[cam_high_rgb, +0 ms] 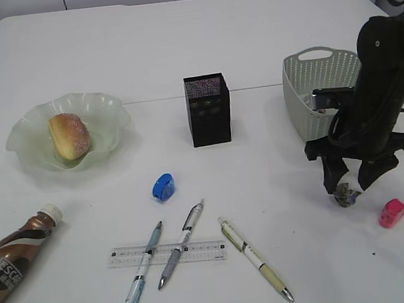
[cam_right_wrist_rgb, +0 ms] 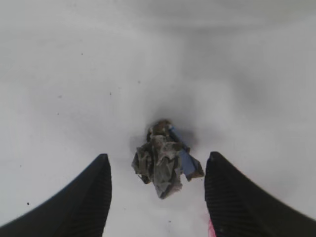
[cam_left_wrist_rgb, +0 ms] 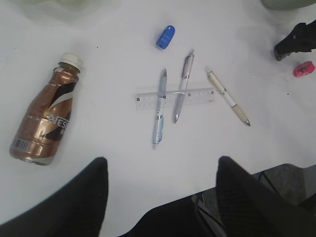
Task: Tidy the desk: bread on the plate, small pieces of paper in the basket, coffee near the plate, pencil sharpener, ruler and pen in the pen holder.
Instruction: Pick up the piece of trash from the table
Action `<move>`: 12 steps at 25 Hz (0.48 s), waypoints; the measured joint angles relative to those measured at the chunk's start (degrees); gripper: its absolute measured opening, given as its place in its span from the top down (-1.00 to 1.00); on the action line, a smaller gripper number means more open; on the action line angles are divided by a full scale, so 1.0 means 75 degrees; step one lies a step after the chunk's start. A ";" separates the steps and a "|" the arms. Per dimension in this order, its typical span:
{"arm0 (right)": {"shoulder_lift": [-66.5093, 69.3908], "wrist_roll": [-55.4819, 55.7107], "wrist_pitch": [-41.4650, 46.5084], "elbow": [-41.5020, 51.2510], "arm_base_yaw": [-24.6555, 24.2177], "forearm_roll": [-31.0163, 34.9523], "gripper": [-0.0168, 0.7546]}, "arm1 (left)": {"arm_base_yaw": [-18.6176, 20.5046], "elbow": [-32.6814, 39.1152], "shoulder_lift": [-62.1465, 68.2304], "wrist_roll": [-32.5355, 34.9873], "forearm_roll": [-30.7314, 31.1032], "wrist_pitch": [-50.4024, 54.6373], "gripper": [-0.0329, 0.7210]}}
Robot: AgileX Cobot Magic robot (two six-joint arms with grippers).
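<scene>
A crumpled piece of paper [cam_right_wrist_rgb: 165, 163] lies on the desk [cam_high_rgb: 263, 38] between the fingers of my open right gripper [cam_right_wrist_rgb: 158, 155], which touches nothing; the exterior view shows the gripper [cam_high_rgb: 350, 184] straight above the paper [cam_high_rgb: 346, 195]. My left gripper [cam_left_wrist_rgb: 160, 160] hangs open and empty over the desk's front. The bread [cam_high_rgb: 69, 135] sits on the plate [cam_high_rgb: 108, 107]. The coffee [cam_left_wrist_rgb: 47, 118] lies on its side at the front left. Three pens [cam_high_rgb: 182, 243] lie by the ruler [cam_high_rgb: 201, 250], two across it. Blue [cam_high_rgb: 163, 187] and pink [cam_high_rgb: 392, 212] pencil sharpeners lie loose.
The black pen holder [cam_high_rgb: 208, 109] stands mid-desk. The basket [cam_high_rgb: 302, 77] stands just behind my right arm. The desk's front edge runs close under my left gripper.
</scene>
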 joint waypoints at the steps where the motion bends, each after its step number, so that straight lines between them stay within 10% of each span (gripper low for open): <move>1: 0.0000 0.0000 0.0000 0.0000 0.0000 0.0000 -0.26 | 0.0000 0.0000 0.0000 0.0000 0.0000 0.0000 -0.41; 12: 0.0269 0.0000 -0.0019 0.0000 0.0000 -0.0014 -0.27 | 0.0000 0.0000 0.0000 0.0000 0.0000 0.0000 -0.41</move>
